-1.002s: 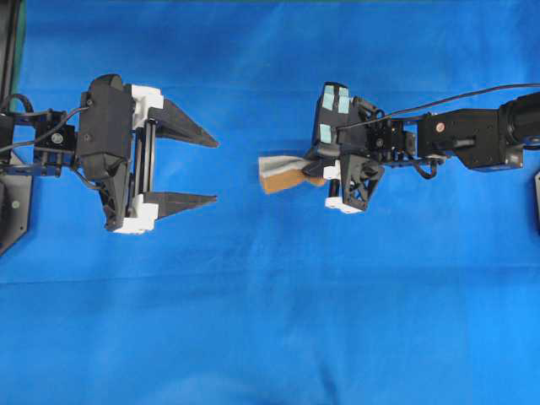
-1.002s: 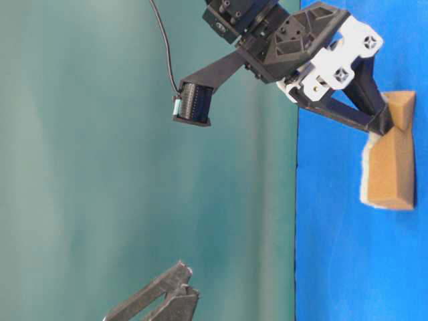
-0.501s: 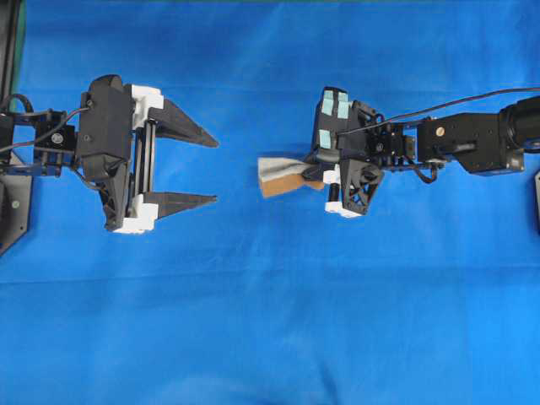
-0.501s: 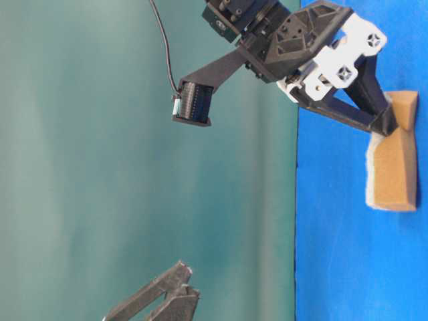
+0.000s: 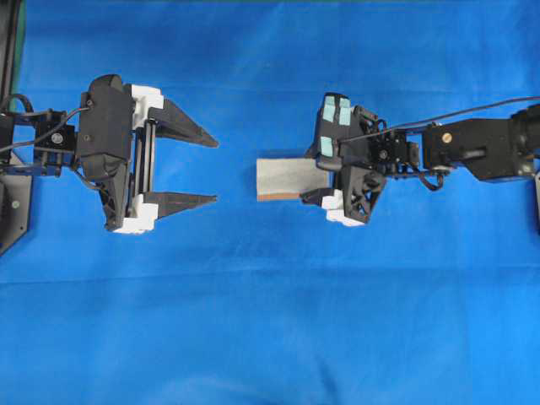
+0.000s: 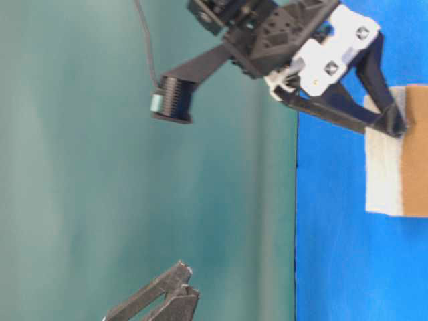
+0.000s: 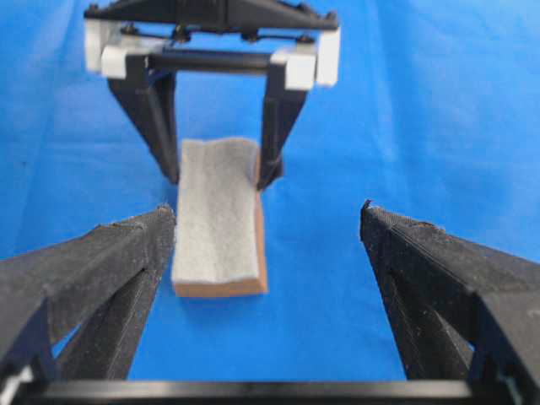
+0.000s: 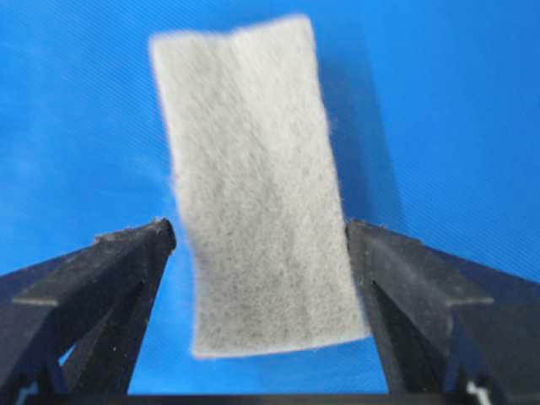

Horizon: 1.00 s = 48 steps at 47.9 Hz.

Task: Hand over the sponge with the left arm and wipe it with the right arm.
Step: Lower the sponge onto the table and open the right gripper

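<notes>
Left arm pose: I see the plain black left arm (image 5: 105, 152) at the left of the overhead view, lying level, its pointed fingers aimed toward the frame's centre.
Left gripper: my left gripper (image 5: 211, 170) stands spread wide with nothing between its fingers.
Right arm pose: the black right arm with pale teal patches (image 5: 472, 150) reaches in from the right edge of the overhead view, its head tilted down toward the cloth.
Right gripper: my right gripper (image 8: 261, 240) is parted wider than the sponge; in the right wrist view blue shows on both sides, so it grips nothing.
Sponge: the small rectangular sponge, speckled grey-white on top with a thin tan underside (image 5: 283, 178), lies flat on the blue cloth-covered table (image 5: 270, 321), just right of centre in the overhead view, its near end between the right fingertips.
Sponge and left gripper: it lies apart from the left fingertips, in line with them.
Hard to make out: in the table-level view the sponge (image 6: 394, 160) is cut off by the right edge, and I cannot tell whether the fingertips touch it.
</notes>
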Tool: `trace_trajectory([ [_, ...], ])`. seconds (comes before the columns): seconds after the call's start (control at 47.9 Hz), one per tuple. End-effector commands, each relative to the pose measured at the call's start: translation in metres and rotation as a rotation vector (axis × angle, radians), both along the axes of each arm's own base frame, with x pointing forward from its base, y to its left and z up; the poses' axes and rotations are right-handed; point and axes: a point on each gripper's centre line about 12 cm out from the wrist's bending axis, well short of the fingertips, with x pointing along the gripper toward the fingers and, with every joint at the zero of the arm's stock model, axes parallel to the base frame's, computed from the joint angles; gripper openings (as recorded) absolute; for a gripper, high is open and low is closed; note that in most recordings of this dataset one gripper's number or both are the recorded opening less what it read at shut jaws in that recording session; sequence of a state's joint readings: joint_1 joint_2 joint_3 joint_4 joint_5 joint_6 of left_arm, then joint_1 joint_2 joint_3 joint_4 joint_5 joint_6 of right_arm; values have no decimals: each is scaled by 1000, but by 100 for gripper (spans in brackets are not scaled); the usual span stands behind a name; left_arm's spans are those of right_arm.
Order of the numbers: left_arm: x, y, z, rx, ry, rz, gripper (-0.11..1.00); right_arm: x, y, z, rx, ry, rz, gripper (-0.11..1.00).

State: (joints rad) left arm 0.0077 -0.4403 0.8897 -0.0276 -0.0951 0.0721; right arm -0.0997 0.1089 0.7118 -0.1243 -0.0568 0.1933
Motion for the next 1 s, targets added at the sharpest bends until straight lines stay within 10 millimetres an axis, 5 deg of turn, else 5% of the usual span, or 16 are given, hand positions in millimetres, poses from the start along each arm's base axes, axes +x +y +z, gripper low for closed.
trace_trajectory([
  [0.0,1,0,7,3,-26,-2,89,2,6,25,-5,-52,14,74],
  [0.438,1,0,7,2,-26,-2,89,-35,18,116,-27,-205,34,74],
  [0.981,1,0,7,-3,-26,0,89,-50,21,119,-25,-312,46,74],
])
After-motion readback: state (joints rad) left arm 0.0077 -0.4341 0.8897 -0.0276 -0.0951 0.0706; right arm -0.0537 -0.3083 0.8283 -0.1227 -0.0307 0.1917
